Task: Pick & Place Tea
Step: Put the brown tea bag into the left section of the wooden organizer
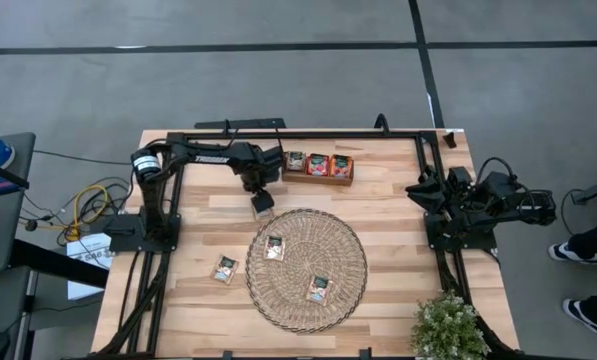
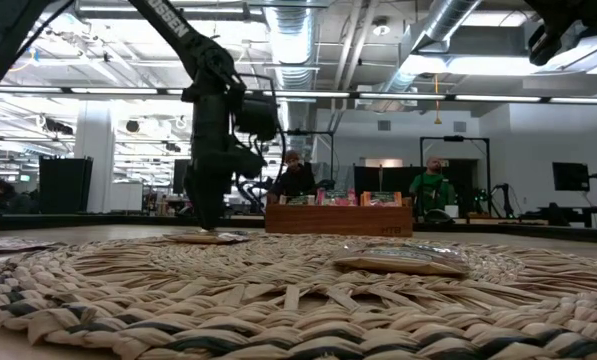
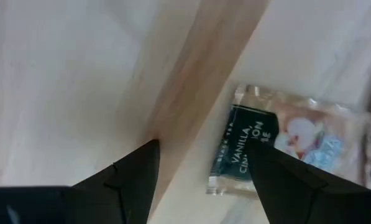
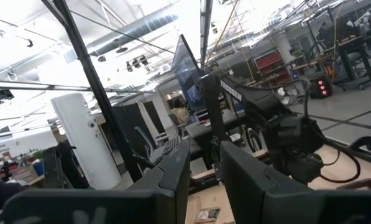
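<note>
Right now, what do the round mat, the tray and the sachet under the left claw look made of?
Round mat: woven straw or similar fibre, matte, braided coils. Tray: brown wood, apparently. Sachet: glossy clear-edged plastic or foil film, printed label; open left claw over it.

You are looking at two matte black arms of tubular links and blocky joints. The left arm point(image 1: 203, 153) carries white lettering along one link and a white-capped base joint. Its left claw point(image 3: 201, 177) has flat, tapered dark fingers. The right arm point(image 1: 483, 200) is black throughout, with thin black cables.
</note>
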You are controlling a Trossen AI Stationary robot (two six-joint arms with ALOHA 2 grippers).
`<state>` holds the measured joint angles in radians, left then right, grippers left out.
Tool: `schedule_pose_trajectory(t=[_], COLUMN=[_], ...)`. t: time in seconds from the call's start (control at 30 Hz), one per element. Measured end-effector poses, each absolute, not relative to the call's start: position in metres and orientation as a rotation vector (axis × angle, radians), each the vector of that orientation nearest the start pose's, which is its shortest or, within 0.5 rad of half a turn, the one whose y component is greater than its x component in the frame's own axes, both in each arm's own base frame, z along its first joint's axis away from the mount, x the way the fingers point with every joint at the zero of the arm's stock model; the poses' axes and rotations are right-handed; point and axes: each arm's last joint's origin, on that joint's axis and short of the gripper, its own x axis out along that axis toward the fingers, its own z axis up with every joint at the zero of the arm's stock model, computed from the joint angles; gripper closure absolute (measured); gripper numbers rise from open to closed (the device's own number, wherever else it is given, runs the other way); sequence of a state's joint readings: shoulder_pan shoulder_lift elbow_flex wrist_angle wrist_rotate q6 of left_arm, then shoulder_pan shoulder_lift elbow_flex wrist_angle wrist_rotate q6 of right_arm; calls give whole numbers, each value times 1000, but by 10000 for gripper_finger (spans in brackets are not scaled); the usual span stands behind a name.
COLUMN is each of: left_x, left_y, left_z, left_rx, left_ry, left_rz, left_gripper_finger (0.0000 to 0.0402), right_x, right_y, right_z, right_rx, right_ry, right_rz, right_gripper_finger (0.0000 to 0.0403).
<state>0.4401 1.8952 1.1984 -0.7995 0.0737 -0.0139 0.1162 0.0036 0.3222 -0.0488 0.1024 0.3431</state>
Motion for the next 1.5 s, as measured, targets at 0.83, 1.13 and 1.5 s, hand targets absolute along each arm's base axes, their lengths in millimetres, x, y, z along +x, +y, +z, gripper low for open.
schedule_pose_trajectory(t=[0.83,1.13,1.5], left_x=[315,315,323], left_y=[131,131,136], left_z=[129,129,154], left_rx=[-306,-319,-263], left_ry=[1517,1516,1496], left_rz=[311,317,371], left_gripper_finger=[298,396,401], right_x=[63,63,63], right_y=[4,4,4], right_z=[264,264,264], right_rx=[368,368,369], right_ry=[-263,-263,-263], right_rz=[58,58,58], right_gripper_finger=[321,321,321])
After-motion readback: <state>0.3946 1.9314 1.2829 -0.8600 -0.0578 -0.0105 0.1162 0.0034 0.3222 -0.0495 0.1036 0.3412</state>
